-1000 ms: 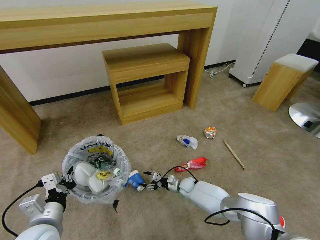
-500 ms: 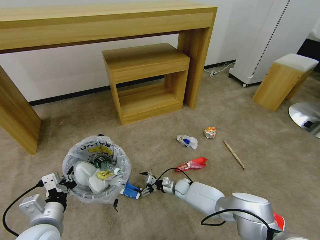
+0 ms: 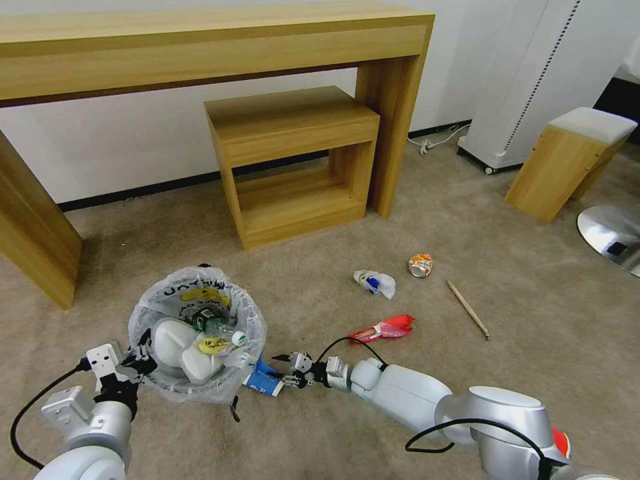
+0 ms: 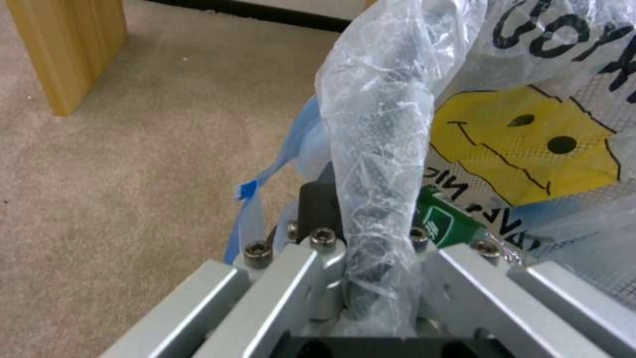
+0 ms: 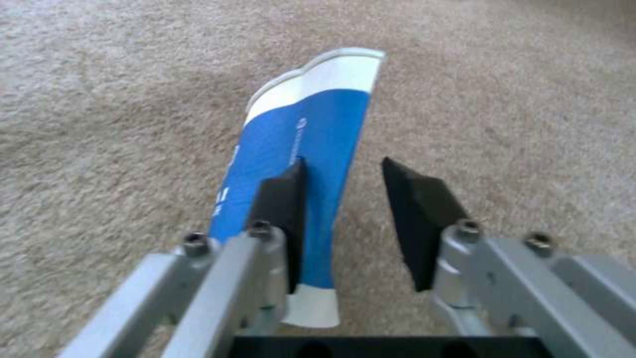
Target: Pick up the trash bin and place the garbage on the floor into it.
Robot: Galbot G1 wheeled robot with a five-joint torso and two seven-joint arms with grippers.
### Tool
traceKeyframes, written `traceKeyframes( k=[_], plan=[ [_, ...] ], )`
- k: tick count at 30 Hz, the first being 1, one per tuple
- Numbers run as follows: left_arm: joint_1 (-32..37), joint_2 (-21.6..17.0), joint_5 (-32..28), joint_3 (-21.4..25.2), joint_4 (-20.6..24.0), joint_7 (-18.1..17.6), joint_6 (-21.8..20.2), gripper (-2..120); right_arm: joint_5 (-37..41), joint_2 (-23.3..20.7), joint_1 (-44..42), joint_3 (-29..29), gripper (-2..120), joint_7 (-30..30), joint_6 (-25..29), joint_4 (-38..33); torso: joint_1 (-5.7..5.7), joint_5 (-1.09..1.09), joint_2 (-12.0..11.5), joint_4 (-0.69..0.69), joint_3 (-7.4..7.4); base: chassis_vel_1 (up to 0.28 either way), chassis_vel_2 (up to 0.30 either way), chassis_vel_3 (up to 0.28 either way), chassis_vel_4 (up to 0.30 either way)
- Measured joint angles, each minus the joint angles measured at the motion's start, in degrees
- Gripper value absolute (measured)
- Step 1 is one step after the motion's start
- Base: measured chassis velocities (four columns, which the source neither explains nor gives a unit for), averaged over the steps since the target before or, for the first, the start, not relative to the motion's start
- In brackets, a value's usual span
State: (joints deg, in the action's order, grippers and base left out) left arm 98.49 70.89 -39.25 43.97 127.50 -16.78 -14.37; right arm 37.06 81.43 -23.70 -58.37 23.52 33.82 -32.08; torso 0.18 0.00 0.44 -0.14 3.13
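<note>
Cup [image 5: 301,144] flat on floor [image 3: 320,293] beside bin [image 3: 197,337], right claw [image 3: 285,375] open with one pad over it, the other beside it. I'd centre both pads before closing; left claw [image 4: 371,258] clamps the bin rim.

The right gripper [image 5: 341,199] hangs low over the beige carpet floor [image 5: 119,99], its two black pads spread with a gap between them. A flattened blue-and-white paper cup [image 5: 311,134] lies on the carpet, running lengthwise away from the gripper. One pad [image 5: 285,209] overlaps the cup's blue side, and seems to touch it, though contact is hard to judge. The other pad [image 5: 414,214] stands beside the cup over bare carpet.
</note>
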Motion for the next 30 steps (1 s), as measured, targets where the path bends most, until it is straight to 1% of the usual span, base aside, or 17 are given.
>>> traceKeyframes(
  k=[2, 3, 4, 5, 6, 7, 8, 23, 28, 29, 30],
  plan=[
    [0.08, 0.09, 0.00, -0.12, 0.09, -0.02, 0.00, 1, 0.01, -0.05, -0.17, -0.01, 21, 0.22, 0.14, 0.00, 0.00, 0.00, 0.00, 0.00, 0.00, 0.000, 0.000, 0.000, 0.000],
    [0.08, 0.09, 0.00, -0.12, 0.09, -0.02, 0.00, 1, 0.01, -0.05, -0.17, -0.01, 21, 0.22, 0.14, 0.00, 0.00, 0.00, 0.00, 0.00, 0.00, 0.000, 0.000, 0.000, 0.000],
    [0.21, 0.14, -0.01, -0.18, 0.17, -0.01, 0.00, 1, 0.01, -0.07, -0.29, 0.00, 12, 0.40, 0.31, 0.02, 0.00, 0.00, 0.00, 0.00, 0.00, 0.000, 0.000, 0.000, 0.000],
    [0.25, 0.16, -0.01, -0.21, 0.19, -0.01, 0.00, 1, 0.01, -0.07, -0.35, -0.01, 9, 0.46, 0.38, 0.03, 0.00, 0.00, 0.00, 0.00, 0.00, 0.000, 0.000, 0.000, 0.000],
    [0.29, 0.16, 0.00, -0.24, 0.19, -0.02, 0.00, 1, 0.01, -0.07, -0.37, -0.02, 3, 0.51, 0.45, 0.07, 0.00, 0.00, 0.00, 0.00, 0.00, 0.000, 0.000, 0.000, 0.000],
    [0.29, 0.16, 0.00, -0.24, 0.19, -0.02, 0.00, 1, 0.01, -0.07, -0.37, -0.02, 3, 0.51, 0.45, 0.07, 0.00, 0.00, 0.00, 0.00, 0.00, 0.000, 0.000, 0.000, 0.000],
    [0.31, 0.17, 0.03, -0.27, 0.19, -0.01, 0.00, 1, 0.01, -0.04, -0.40, -0.03, 0, 0.55, 0.61, 0.26, 0.00, 0.00, 0.00, 0.00, 0.00, 0.000, 0.000, 0.000, 0.000],
    [0.01, -0.18, -0.16, -0.16, -0.73, 0.05, 0.02, 1, 0.53, -0.01, -0.89, -0.22, 0, 1.00, 1.08, 0.03, 0.00, 0.00, 0.00, 0.00, 0.00, 0.000, 0.000, 0.000, 0.000],
    [-0.40, -0.48, -0.19, -0.07, -1.98, 0.05, 0.06, 1, 1.93, -1.96, -0.43, 0.08, 0, 0.95, 1.00, -3.30, 0.00, -0.01, 0.00, 0.00, 0.00, 0.000, 0.000, 0.000, 0.000],
    [-0.55, -0.59, -0.20, -0.07, -2.40, 0.05, 0.08, 1, 2.69, -3.00, -0.23, 0.15, 0, 0.61, 0.67, -5.39, 0.00, -0.01, 0.00, 0.00, 0.00, 0.000, 0.000, 0.000, 0.000],
    [-0.83, -0.76, -0.23, -0.07, -3.02, 0.05, 0.11, 1, 3.85, -4.79, -0.01, 0.35, 0, -0.03, 0.11, -8.93, 0.00, 0.00, 0.00, 0.01, 0.00, 0.000, 0.000, 0.000, 0.000]
  ],
)
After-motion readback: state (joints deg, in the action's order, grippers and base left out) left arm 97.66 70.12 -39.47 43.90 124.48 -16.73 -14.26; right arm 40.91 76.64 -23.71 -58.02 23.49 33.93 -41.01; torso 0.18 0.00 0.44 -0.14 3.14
